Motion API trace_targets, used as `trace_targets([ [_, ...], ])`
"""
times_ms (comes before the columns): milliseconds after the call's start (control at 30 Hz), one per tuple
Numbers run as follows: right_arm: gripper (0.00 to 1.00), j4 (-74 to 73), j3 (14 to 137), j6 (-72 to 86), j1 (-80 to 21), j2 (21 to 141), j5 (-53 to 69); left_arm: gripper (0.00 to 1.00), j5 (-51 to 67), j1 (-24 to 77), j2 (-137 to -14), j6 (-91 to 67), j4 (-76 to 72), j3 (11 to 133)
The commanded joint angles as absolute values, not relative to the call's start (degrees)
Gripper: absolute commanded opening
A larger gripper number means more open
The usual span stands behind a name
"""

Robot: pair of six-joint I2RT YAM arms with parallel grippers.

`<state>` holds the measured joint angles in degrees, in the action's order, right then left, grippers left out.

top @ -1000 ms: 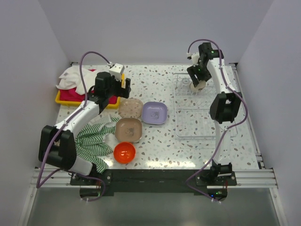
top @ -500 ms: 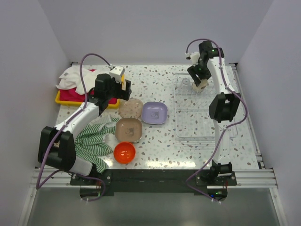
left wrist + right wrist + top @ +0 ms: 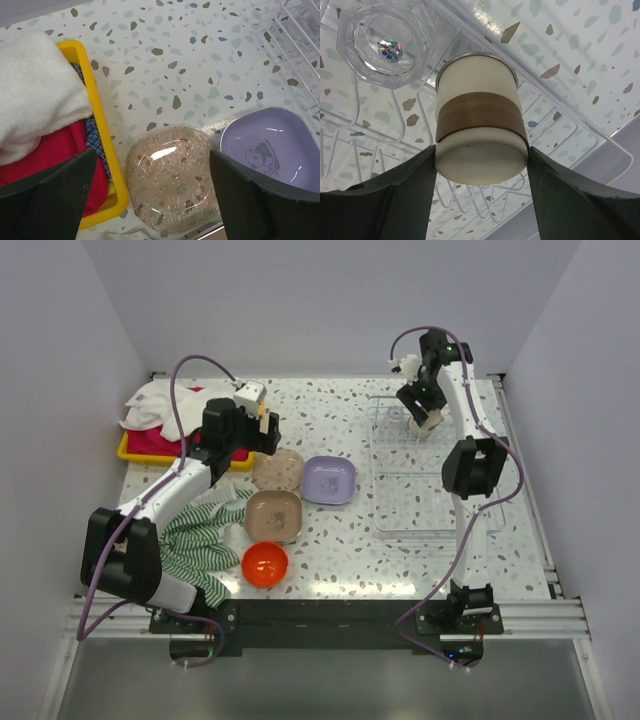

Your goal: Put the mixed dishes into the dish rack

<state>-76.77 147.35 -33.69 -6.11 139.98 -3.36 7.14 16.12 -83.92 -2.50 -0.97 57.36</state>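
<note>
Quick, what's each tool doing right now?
Left tool: open, holding nothing.
Right tool: closed on the beige cup.

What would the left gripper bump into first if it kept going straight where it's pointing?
Most likely the table top or back wall beyond the tan plate. The open left gripper points more level than down, out over it, framed between its fingers; the lilac plate and yellow tray lie off to the sides. Its height above is unclear.
</note>
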Motion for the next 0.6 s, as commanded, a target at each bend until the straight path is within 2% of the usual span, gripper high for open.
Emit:
trace_targets([
  [0, 0.39, -85.87, 149.24, -35.24, -6.94, 142.64, -2.11, 1.00, 8.44, 15.56, -84.37, -3.52, -3.87, 58.62],
  [67, 0.53, -84.83, 148.63, -34.72, -7.29, 142.82, -3.51, 1.00, 8.44, 15.56, -84.46, -3.43, -3.78, 58.62],
  [167, 0.70, -82.19, 148.36, -34.63, -7.73, 141.42, -5.27, 1.00, 8.70, 15.56, -84.38, -3.43, -3.60, 58.62],
  [267, 0.77, -79.47, 146.87, -35.42, -7.91, 138.00, -4.92, 1.00, 9.05, 15.56, -84.46, -3.43, -3.69, 58.80],
  [533, 0.84, -75.51, 142.30, -31.65, -8.00, 130.18, -2.38, 1.00, 11.69, 15.64, -85.43, -4.04, -3.87, 60.73],
  [567, 0.99, -75.06, 141.95, -31.12, -7.91, 129.82, -2.11, 1.00, 11.95, 15.64, -85.52, -3.96, -3.78, 61.08],
])
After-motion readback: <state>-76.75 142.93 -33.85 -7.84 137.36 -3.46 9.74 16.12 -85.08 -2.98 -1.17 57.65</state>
